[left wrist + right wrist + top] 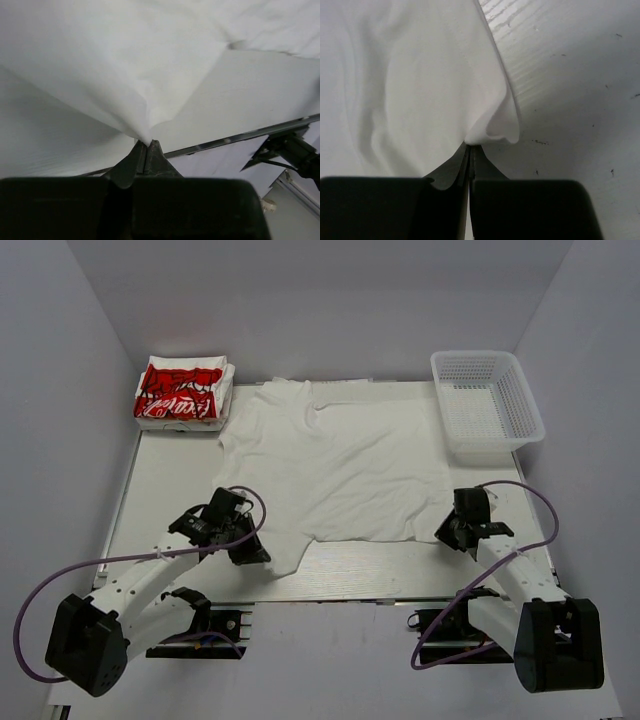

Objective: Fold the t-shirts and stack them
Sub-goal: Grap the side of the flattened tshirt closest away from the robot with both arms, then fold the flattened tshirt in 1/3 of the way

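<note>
We see the plain white t-shirt (340,465) spread open across the middle of the surface (170,490), its far edge rumpled near the back wall. The left tool (254,548) is clenched on the shirt's near left corner. In the left wrist view the cloth rises in a peak from the closed tips. The right tool (447,532) is clenched on the near right corner, with a small fold of fabric bunched at its tips in the right wrist view. In the far left corner a stack of folded t-shirts (183,392) sits with a red graphic and white lettering facing up, just beside the spread shirt. At the far right we find a white mesh basket (490,448), just beside the shirt's far right edge.
</note>
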Available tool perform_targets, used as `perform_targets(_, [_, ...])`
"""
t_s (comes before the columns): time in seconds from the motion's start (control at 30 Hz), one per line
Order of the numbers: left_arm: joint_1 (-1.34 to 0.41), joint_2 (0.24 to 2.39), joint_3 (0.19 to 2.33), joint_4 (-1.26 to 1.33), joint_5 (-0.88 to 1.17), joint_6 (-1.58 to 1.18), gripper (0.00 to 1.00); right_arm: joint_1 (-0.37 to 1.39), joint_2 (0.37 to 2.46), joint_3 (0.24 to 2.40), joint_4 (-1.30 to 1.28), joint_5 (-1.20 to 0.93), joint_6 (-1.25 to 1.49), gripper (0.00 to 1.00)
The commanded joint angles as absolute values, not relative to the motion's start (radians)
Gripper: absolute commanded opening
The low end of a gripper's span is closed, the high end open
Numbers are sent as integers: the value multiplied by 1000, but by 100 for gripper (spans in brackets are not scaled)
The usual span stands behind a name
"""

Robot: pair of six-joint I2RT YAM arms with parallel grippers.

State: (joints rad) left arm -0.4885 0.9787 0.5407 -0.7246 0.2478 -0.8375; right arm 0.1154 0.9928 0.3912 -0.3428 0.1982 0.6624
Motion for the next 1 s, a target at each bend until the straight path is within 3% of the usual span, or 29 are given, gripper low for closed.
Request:
perform_targets(0.0, [-483,1003,635,-626,285,-784,0,120,1040,481,-333,149,615,0])
perform_targets(0.5, [-436,1339,1078,-621,-95,-838,0,129,1261,827,-359,222,575,0])
perform_targets(0.97, [-305,1658,1443,-683,-213,-807,0,120,1495,1120,-357,313,569,0])
